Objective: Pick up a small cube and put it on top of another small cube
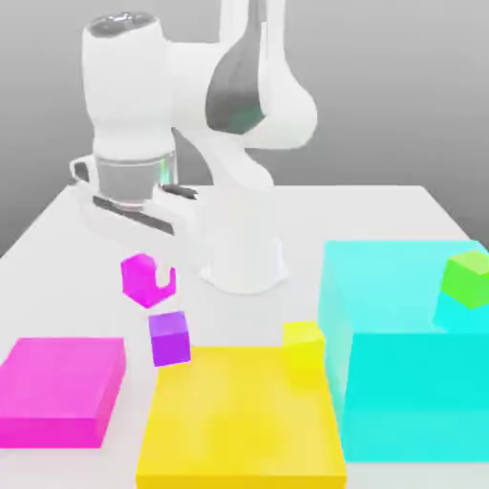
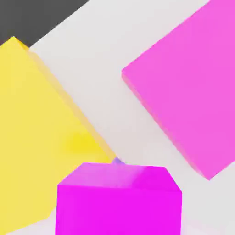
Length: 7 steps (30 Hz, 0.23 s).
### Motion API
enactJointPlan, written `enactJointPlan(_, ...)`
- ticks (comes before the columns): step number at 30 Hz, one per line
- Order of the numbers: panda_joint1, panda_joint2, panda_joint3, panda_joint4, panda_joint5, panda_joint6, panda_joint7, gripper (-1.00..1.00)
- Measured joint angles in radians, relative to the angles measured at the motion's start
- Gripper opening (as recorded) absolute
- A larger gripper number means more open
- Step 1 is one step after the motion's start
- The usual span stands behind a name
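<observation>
The small magenta cube [image 1: 143,279] hangs above the white table, with my gripper [image 1: 151,278] shut on it. One white finger [image 1: 165,276] covers part of its right face in the exterior view. The small purple cube [image 1: 170,337] rests on the big yellow block just below it, slightly toward the exterior view's right, and the two look apart. In the hand view the magenta cube [image 2: 118,199] sits close to the camera, with a thin sliver of the purple cube [image 2: 117,161] showing past its far edge.
A big flat magenta block [image 1: 59,390] [image 2: 183,92] lies at the exterior view's left of the purple cube. A big yellow block [image 1: 239,420] [image 2: 41,133] lies under the purple cube and a small yellow cube [image 1: 303,344]. A tall cyan block [image 1: 411,353] carries a green cube [image 1: 467,278].
</observation>
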State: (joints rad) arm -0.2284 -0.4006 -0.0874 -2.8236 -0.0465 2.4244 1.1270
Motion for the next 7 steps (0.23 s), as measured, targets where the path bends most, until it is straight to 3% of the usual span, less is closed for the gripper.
enactJointPlan(4,0.003,0.115,-0.002,-0.042,0.002,0.156,-0.008,-1.0)
enactJointPlan(5,0.001,0.14,0.0,-0.048,0.004,0.188,-0.01,1.0)
enactJointPlan(7,0.001,0.14,0.0,-0.048,0.004,0.188,-0.01,1.0)
